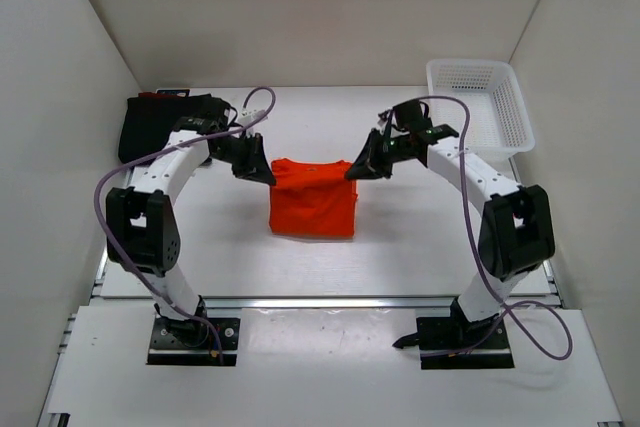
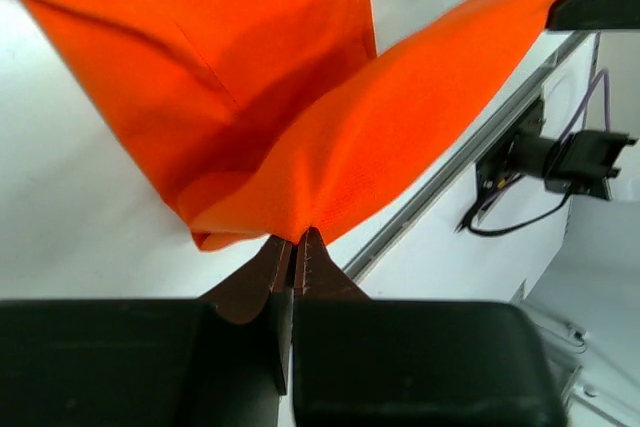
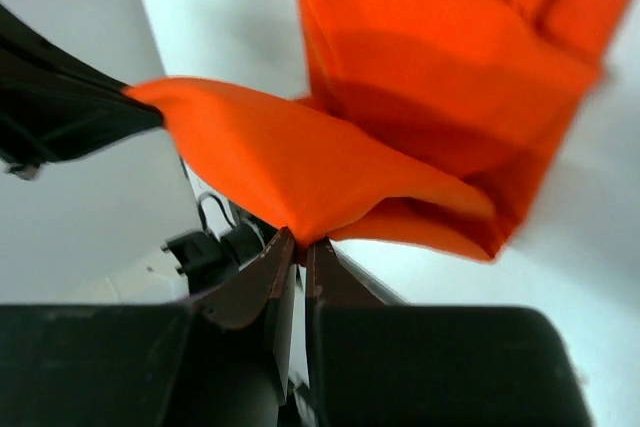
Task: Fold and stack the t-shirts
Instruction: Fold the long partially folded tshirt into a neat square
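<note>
The orange t-shirt [image 1: 313, 205] rests on the desk [image 1: 420, 247], right of the black t-shirt [image 1: 150, 127]. The left claw [image 1: 267, 176] pinches its near-left corner and the right claw [image 1: 353, 169] its near-right corner. That edge is stretched crosswise between them. The left arm is nearer the black t-shirt.

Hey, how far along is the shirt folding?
Done: a black cloth t-shirt lies folded far left, a dark red sliver at its far edge. In hand: the left gripper and right gripper pinch near corners of the bright orange cloth t-shirt. Left: finish folding, stack it.
</note>
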`<state>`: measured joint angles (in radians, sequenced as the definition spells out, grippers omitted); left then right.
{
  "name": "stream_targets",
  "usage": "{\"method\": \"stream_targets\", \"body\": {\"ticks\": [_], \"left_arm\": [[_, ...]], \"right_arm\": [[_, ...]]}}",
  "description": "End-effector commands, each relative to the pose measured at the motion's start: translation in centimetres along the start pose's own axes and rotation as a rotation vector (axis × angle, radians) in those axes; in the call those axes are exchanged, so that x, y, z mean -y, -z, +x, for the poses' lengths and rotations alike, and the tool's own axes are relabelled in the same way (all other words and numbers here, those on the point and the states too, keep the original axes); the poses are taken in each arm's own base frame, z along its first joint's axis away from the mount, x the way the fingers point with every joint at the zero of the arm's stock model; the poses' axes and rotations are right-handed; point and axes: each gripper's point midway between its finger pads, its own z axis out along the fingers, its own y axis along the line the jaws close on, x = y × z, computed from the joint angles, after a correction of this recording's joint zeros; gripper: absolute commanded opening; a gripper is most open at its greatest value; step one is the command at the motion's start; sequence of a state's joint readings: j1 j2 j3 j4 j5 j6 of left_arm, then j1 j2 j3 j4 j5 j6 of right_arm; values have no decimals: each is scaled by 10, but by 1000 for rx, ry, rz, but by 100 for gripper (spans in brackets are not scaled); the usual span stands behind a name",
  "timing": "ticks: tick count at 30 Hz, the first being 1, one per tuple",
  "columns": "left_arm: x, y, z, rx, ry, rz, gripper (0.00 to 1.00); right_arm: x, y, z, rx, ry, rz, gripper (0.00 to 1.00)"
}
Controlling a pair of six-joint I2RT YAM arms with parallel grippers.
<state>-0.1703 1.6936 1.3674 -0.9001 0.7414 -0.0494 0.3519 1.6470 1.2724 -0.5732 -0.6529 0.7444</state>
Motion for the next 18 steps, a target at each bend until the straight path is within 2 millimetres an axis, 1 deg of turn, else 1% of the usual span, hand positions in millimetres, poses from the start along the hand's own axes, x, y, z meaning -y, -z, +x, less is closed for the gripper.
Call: {"method": "stream_targets", "body": {"ticks": [1,2,3,4,5,6,7,8,9,10,11,12,14,15,16,17,18], "left_arm": [[8,12,-39,97,-22,22,0],[3,12,-48,112,-20,10,0],[3,7,-53,107,-18,17,0],[1,6,-57,110,-14,16,0],[-2,3,-62,112,-10,18,0],[-7,-1,-68,116,0,18,0],[-6,0,-75,129,-11,10,0],[-14,-7,-77,117,7,2,0],[-17,-8,-86,132,3,-10,0],[-24,-12,-91,128,17,-18,0],[-26,-14,-94,131,12,-22,0],[-31,-17,-97,130,16,-37,0],[-40,-21,-102,129,23,-55,0],[-42,-26,-103,120,21,-58,0],[-49,-29,-105,119,35,-65,0],[-51,-32,-108,117,34,-70,0],[-53,-34,-109,113,43,-76,0]], "right_arm": [[-36,9,-43,68,121,-109,0],[-35,7,-52,69,113,-104,0],[-34,3,-60,66,115,-94,0],[-35,2,-62,62,120,-97,1],[-29,-3,-69,58,118,-85,0],[-30,-6,-74,54,110,-84,0],[-25,-9,-77,51,108,-78,0],[-25,-14,-82,48,104,-82,0],[-21,-18,-90,53,98,-80,0],[-15,-24,-94,48,83,-68,0],[-18,-23,-100,56,93,-76,0],[-15,-26,-105,56,88,-73,0],[-6,-35,-110,44,81,-55,0],[-4,-39,-115,49,84,-57,0],[4,-41,-122,60,65,-41,0],[8,-44,-127,63,56,-37,0],[11,-49,-125,52,44,-34,0]]}}
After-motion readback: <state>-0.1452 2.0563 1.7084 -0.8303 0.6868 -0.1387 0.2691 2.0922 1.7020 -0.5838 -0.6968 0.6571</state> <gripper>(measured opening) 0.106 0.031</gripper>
